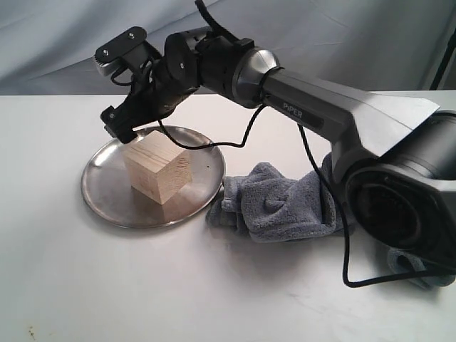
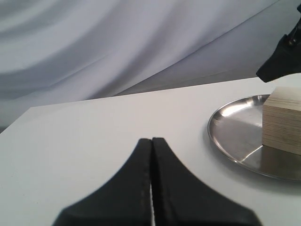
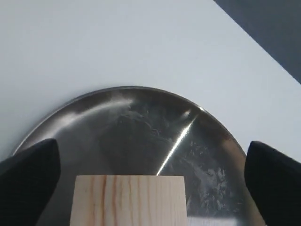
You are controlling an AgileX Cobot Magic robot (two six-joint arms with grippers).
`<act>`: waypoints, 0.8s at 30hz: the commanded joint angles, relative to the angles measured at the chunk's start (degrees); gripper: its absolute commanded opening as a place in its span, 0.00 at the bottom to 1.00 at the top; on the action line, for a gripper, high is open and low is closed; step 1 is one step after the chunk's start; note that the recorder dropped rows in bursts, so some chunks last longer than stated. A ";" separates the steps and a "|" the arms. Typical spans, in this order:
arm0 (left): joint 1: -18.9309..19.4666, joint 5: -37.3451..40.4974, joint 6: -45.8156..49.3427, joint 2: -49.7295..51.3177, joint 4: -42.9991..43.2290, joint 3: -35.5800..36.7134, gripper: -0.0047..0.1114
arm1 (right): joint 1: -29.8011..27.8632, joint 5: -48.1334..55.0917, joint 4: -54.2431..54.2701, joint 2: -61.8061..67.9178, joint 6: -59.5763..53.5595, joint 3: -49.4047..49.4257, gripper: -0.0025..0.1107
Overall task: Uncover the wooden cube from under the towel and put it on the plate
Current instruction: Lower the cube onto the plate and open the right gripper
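The wooden cube (image 1: 157, 171) stands on the steel plate (image 1: 107, 192) on the left of the table, pale with grain lines. My right gripper (image 1: 125, 132) reaches across and hovers just above the cube's far top edge. In the right wrist view the right gripper (image 3: 150, 146) is open, with its fingers (image 3: 28, 174) wide of the cube (image 3: 129, 200) and a gap on each side. The blue-grey towel (image 1: 278, 203) lies crumpled to the right of the plate. My left gripper (image 2: 151, 140) is shut on nothing, well above bare table, with the plate (image 2: 235, 132) and cube (image 2: 282, 120) off to its side.
The right arm's long body and its black cable (image 1: 342, 235) stretch over the towel from the right. A grey draped backdrop (image 1: 71, 35) hangs behind the white table (image 1: 142, 285). The left arm does not show in the exterior view.
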 commanded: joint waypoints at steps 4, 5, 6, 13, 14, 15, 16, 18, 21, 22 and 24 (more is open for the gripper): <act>0.13 -0.74 -0.16 -0.22 0.24 0.25 0.04 | -0.05 -0.67 0.48 -1.79 2.54 -0.26 0.67; 0.13 -0.74 -0.16 -0.22 0.24 0.25 0.04 | -0.05 -0.28 0.48 -1.79 2.54 -0.26 0.63; 0.13 -0.74 -0.16 -0.22 0.24 0.25 0.04 | -0.05 0.25 0.32 -1.79 2.54 -0.26 0.58; 0.13 -0.74 -0.16 -0.22 0.24 0.25 0.04 | -0.17 3.31 -2.66 -1.79 6.49 -0.26 0.30; 0.13 -0.74 -0.16 -0.22 0.24 0.25 0.04 | -0.17 4.01 -2.89 -1.79 7.17 -0.26 0.26; 0.13 -0.74 -0.16 -0.22 0.24 0.25 0.04 | -0.17 4.64 -3.00 -1.79 7.16 -0.26 0.22; 0.13 -0.74 -0.16 -0.22 0.24 0.25 0.04 | -0.17 5.58 -3.32 -1.79 7.16 -0.26 0.18; 0.13 -0.74 -0.16 -0.22 0.24 0.25 0.04 | -0.17 7.94 -4.21 -1.79 7.05 -0.26 0.11; 0.13 -0.74 -0.16 -0.22 0.24 0.25 0.04 | -0.17 12.31 -7.24 -1.79 6.83 -0.26 0.02; 0.13 -0.74 -0.16 -0.22 0.24 0.25 0.04 | -0.17 14.29 -8.46 -1.79 6.83 -0.26 0.02; 0.13 -0.74 -0.16 -0.22 0.24 0.25 0.04 | -0.17 16.77 -9.44 -1.79 6.83 -0.26 0.02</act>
